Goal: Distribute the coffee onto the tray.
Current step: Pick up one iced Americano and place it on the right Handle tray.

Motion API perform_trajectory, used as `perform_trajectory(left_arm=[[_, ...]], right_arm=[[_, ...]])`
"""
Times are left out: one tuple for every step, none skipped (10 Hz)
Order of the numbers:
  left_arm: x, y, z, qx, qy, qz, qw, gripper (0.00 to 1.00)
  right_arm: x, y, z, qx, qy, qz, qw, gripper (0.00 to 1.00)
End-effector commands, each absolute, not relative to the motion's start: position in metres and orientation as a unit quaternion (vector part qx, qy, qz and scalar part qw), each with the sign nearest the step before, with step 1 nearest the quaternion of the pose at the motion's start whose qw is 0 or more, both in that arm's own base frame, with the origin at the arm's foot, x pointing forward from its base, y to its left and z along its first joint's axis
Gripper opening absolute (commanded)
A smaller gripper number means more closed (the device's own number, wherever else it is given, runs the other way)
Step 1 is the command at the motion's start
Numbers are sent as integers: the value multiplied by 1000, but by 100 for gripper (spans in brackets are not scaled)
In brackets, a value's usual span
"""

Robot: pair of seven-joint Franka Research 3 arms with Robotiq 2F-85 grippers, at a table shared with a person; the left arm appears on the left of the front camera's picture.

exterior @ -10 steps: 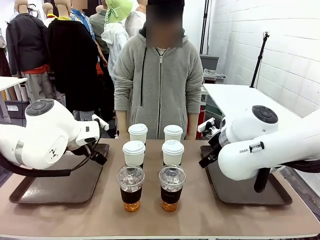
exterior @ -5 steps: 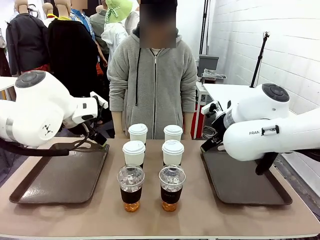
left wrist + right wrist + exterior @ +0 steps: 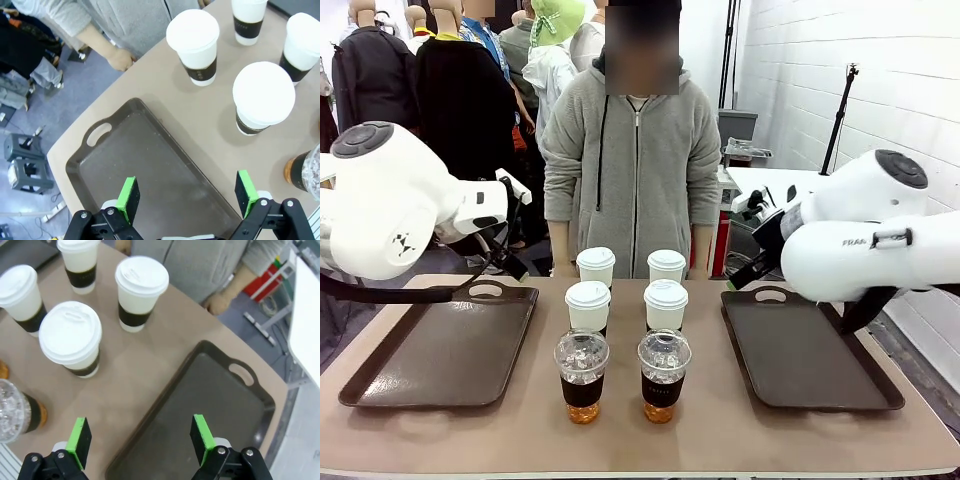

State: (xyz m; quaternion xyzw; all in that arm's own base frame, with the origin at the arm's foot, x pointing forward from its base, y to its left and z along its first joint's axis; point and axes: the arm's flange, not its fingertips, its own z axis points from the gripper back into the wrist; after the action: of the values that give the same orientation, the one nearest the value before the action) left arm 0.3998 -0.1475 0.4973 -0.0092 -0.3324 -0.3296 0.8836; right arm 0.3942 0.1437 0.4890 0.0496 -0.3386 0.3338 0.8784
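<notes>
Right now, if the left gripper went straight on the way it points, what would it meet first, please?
Most likely the bare floor of the tray, near its edge toward the cups. The left gripper hangs open above it with nothing between; depth is hard to judge.

My left arm (image 3: 390, 215) and right arm (image 3: 880, 240) hang raised on either side. My left gripper (image 3: 187, 194) and right gripper (image 3: 141, 434) face downward, jaws spread wide.
</notes>
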Motion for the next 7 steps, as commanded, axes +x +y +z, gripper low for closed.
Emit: perform_trajectory(left_arm=[[394,-124,502,-61,-351,-369,859,100],[391,-116,505,-90,-355,-378,850,100],[387,-107,509,-121,-366,-394,835,100],[385,-97,512,-148,-376,-399,823,100],[382,-90,514,-168,-385,-404,812,100],[380,-83,515,-180,-393,-413,802,100],[380,-75,515,-205,-404,-428,782,100]], right_arm=[[386,121,491,116,-345,362,858,100],[384,114,494,138,-352,368,850,100],[382,106,496,160,-360,377,838,100],[384,99,496,172,-365,382,831,100],[383,94,496,186,-369,386,824,100],[383,88,495,204,-375,395,813,100],[384,83,496,219,-382,396,806,100]])
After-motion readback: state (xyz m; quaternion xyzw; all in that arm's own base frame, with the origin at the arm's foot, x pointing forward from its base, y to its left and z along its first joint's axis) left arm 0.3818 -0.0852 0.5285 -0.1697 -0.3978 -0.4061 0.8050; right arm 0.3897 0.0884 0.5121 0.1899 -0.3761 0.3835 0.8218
